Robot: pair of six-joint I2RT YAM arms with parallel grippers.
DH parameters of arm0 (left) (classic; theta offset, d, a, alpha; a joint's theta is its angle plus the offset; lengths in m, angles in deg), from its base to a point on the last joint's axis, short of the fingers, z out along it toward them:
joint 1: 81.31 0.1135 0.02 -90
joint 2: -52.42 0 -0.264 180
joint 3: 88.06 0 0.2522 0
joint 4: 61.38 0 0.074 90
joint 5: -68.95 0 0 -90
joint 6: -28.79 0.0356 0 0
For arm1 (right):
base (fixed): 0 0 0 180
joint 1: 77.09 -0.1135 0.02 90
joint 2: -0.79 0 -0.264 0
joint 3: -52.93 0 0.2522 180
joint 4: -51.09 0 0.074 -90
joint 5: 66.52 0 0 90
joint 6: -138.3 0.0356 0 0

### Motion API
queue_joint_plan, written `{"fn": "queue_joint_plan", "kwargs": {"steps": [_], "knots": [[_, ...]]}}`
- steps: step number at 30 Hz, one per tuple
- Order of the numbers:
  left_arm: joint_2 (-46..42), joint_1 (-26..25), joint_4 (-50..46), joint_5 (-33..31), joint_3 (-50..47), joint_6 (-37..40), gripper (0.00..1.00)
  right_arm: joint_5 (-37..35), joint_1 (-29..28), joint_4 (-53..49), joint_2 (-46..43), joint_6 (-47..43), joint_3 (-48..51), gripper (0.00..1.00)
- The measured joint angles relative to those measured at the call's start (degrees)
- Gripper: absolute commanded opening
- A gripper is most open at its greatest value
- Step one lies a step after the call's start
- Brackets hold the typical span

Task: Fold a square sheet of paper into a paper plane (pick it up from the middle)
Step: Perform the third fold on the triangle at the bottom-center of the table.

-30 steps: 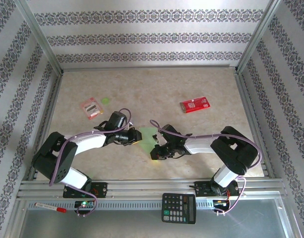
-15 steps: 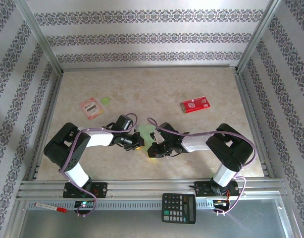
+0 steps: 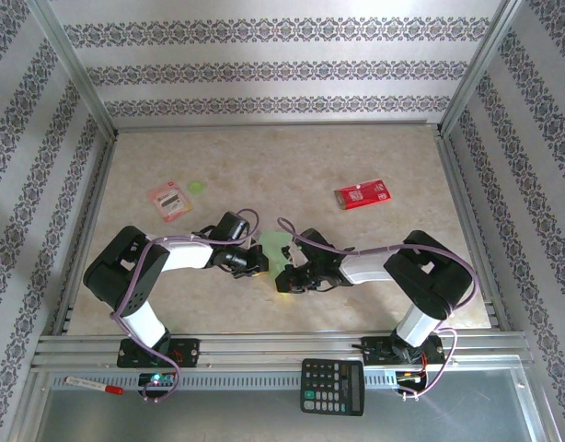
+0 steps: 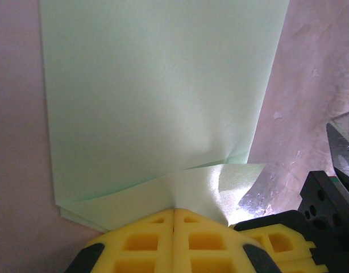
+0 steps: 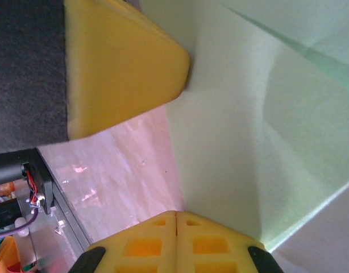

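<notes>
My left claw (image 4: pixel 174 213) and right claw (image 5: pixel 175 215) are clamped on the paper (image 4: pixel 157 102); I should lift evenly, edges aligned, to crease cleanly.

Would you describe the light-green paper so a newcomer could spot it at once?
On the beige marbled table, look at the middle near the front edge. The thin light-green sheet of paper is pinched by the left gripper and right gripper. Unlike the tiny round green disc, it is creased and larger.
</notes>
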Motion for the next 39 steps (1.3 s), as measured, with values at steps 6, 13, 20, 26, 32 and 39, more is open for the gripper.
{"fn": "queue_joint_plan", "kwargs": {"steps": [6,13,20,26,32,39], "knots": [[0.2,0.0,-0.2,0.0,0.2,0.6,0.0,0.0,0.2,0.5,-2.8,0.7,3.1,0.04],[0.2,0.0,-0.3,0.1,0.3,0.8,0.0,0.1,0.2,-3.6,-5.9,0.2,4.7,0.04],[0.1,0.0,-0.3,0.1,0.2,0.8,0.0,1.2,3.3,-10.5,-12.1,-0.8,4.1,0.04],[0.0,0.0,-0.1,0.0,0.0,0.7,0.0,1.1,2.4,-9.6,-10.7,-0.5,-1.9,0.04],[0.0,0.0,0.1,0.1,-0.1,0.6,0.0,0.7,1.2,-7.2,-1.8,-0.4,-7.5,0.04],[0.0,0.0,0.1,0.1,-0.1,0.5,0.0,0.7,1.2,-6.0,2.5,-0.5,-5.1,0.03]]}}
